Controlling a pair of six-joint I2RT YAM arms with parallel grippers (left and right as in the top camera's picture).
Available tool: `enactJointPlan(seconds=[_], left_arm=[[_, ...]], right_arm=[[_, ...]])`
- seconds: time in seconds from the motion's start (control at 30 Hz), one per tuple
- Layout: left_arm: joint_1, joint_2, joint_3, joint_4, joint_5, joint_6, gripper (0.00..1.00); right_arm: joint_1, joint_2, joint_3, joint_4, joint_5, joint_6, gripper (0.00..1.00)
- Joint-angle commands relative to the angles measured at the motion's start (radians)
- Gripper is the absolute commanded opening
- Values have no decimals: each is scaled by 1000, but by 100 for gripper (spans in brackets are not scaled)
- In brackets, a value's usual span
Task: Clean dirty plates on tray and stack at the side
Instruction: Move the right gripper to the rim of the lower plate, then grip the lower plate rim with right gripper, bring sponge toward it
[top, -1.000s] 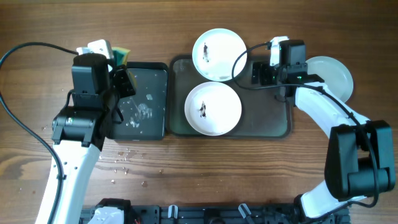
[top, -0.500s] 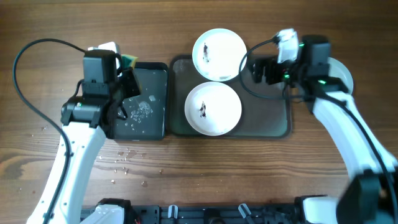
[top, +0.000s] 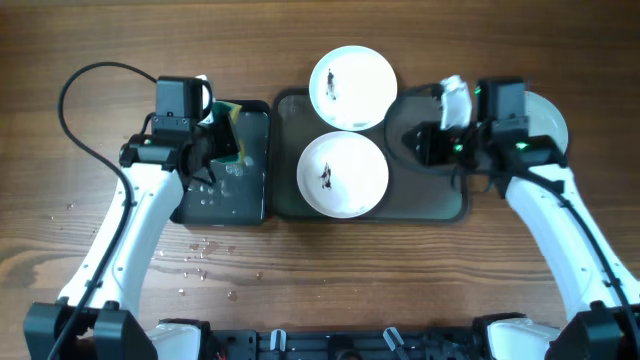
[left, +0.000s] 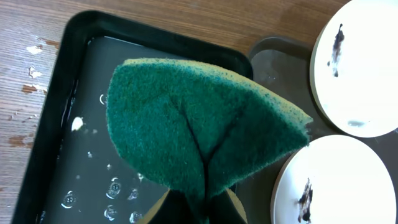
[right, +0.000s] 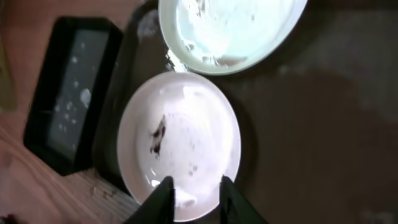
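Note:
Two white plates carry dark smudges: one (top: 353, 87) rests on the far rim of the dark-grey tray (top: 430, 200), the other (top: 343, 175) lies inside it. A third plate (top: 548, 120) sits on the table right of the tray, partly under my right arm. My left gripper (top: 222, 140) is shut on a folded green sponge (left: 199, 124) above the small black tray (left: 62, 124). My right gripper (right: 196, 196) hovers over the tray's bare right part, its fingers (right: 163, 194) a little apart with nothing between them, pointing at the near plate (right: 180, 137).
The small black tray (top: 240, 190) holds water drops and sits directly left of the grey tray. Drops lie scattered on the wood (top: 200, 250) in front of it. A black cable (top: 80, 110) loops at the far left.
My left arm has carried the sponge to the right, over the black tray. My right gripper has risen over the tray's right part and its jaws have narrowed.

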Motion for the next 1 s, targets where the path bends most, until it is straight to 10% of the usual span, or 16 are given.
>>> enactJointPlan(seconds=[0.0, 0.43, 0.97], left_arm=[[-14, 8, 19, 12, 20, -6, 4], [-63, 8, 19, 63, 18, -5, 4], [-63, 10, 19, 65, 16, -5, 4]], right_arm=[[76, 28, -80, 16, 131, 6, 32], [137, 274, -138, 223, 222, 24, 37], [137, 285, -138, 278, 214, 3, 4]])
